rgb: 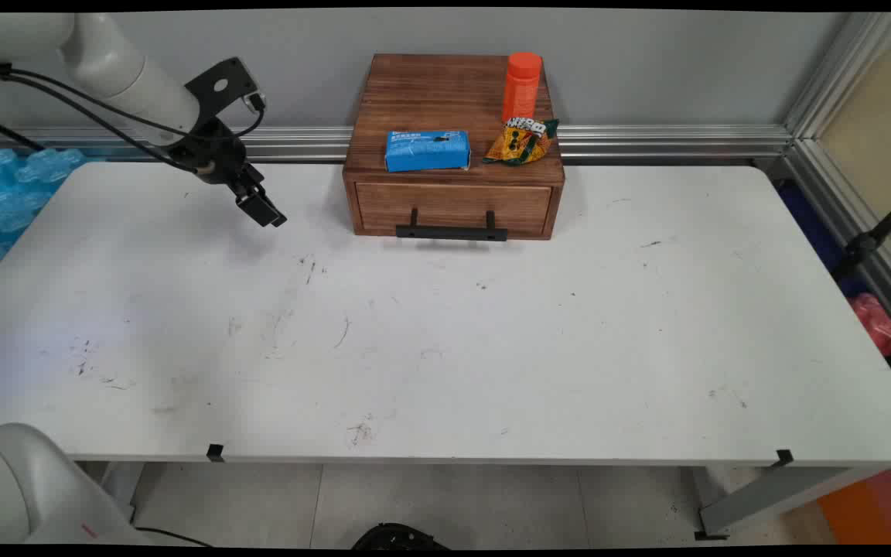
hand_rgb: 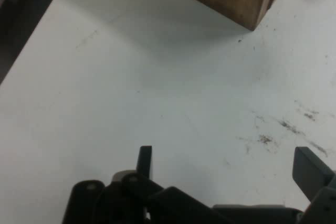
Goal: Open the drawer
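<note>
Hovering empty above the white table (rgb: pixel 445 348) with fingers (hand_rgb: pixel 311 169) spread wide, black gripper (rgb: pixel 261 209) just left of the wooden drawer box (rgb: pixel 453 147), its drawer closed, a blue carton (rgb: pixel 427 150), yellow snack packet (rgb: pixel 521 141) and orange bottle (rgb: pixel 522 87) on top.
</note>
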